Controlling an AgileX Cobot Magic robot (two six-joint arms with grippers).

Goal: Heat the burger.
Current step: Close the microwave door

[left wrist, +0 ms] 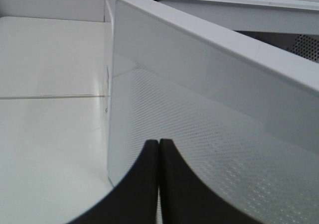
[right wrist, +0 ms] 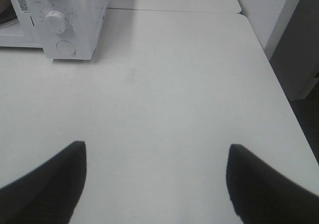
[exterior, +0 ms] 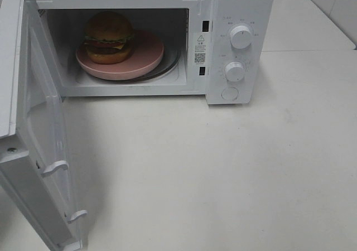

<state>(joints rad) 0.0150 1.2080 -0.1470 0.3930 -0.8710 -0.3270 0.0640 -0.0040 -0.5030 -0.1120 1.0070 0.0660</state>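
- The microwave door [exterior: 42, 145] stands wide open at the near left, leaving the cavity free to reach.
- The left gripper [left wrist: 158, 142] is closed on nothing, just beside this door; I judge it is placed to push the door shut.
- The burger [exterior: 109, 36] already sits on the pink plate [exterior: 146, 54] inside the microwave [exterior: 240, 5], far left.
- The right gripper [right wrist: 155, 145] hangs open over the table [exterior: 223, 167], well back from the knobs [exterior: 241, 37].
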